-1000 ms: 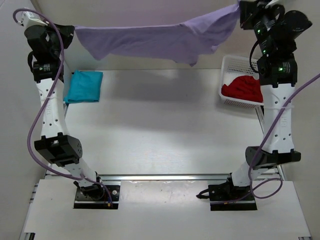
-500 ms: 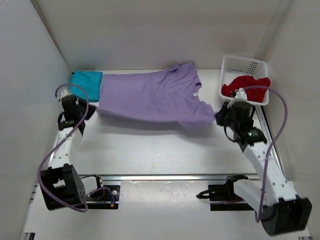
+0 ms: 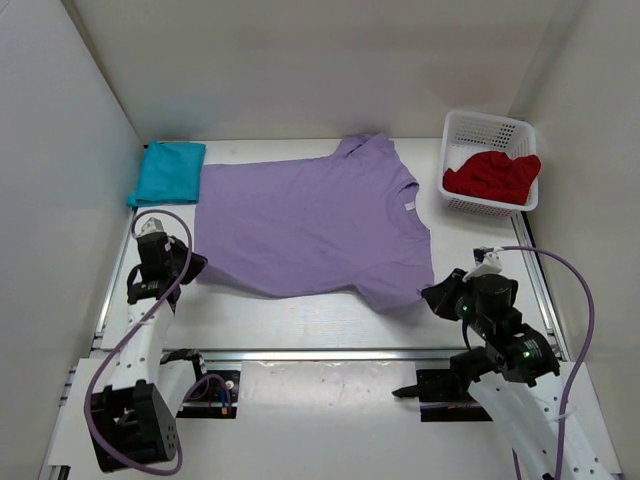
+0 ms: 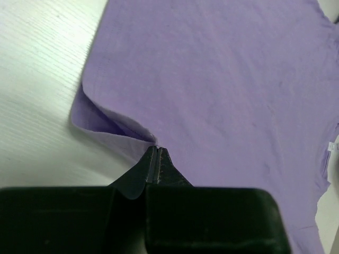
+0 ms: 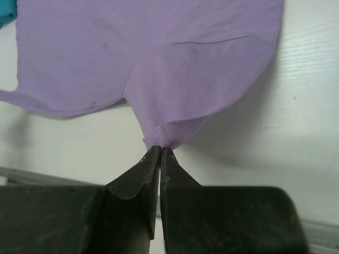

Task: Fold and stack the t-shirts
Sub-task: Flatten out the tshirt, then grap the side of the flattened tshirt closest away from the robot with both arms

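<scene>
Your left tool is pinched shut on the near left corner of the lavender t-shirt, where the cloth bunches into a small fold at the fingertips. Your right tool is likewise clamped on a stitched edge at the shirt's near right corner, which looks like a sleeve. Between the two grips the lavender shirt lies spread nearly flat across the middle of the worktop, its neck label turned toward the right side, with no fold made in it yet. Just beyond its far left edge sits the teal t-shirt, a compact rectangle at the far left corner that appears already folded and would serve as the base of the stack. At the far right, the red t-shirt lies crumpled in the white basket, one edge draped over the rim, not yet taken out. By this reckoning, you have one shirt of three done and a second laid out and ready for its first fold. The third awaits fetching, and nothing yet rests on top of the teal one.
</scene>
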`<action>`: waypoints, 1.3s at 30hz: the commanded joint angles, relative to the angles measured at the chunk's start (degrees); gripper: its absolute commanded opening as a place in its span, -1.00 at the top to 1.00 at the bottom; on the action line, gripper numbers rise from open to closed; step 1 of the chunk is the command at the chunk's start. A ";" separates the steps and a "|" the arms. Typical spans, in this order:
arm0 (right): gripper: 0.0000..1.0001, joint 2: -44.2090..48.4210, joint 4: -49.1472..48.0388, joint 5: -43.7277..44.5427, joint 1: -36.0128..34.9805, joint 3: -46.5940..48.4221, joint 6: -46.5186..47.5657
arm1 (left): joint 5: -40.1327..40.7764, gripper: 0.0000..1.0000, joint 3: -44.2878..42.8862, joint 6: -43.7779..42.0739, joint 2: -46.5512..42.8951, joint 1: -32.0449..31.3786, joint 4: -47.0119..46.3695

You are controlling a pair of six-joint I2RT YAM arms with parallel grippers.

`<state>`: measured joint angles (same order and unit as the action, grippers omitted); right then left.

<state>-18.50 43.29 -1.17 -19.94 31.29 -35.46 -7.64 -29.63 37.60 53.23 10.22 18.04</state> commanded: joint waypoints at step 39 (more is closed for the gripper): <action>1.00 -79.65 -35.03 -7.45 14.67 43.40 19.38 | 0.07 1.00 -3.86 13.37 21.82 6.66 -17.34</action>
<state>-94.45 11.03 -8.95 -4.84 70.15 -18.57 -9.41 -31.05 50.52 74.56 17.19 2.55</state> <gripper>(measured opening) 0.015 0.014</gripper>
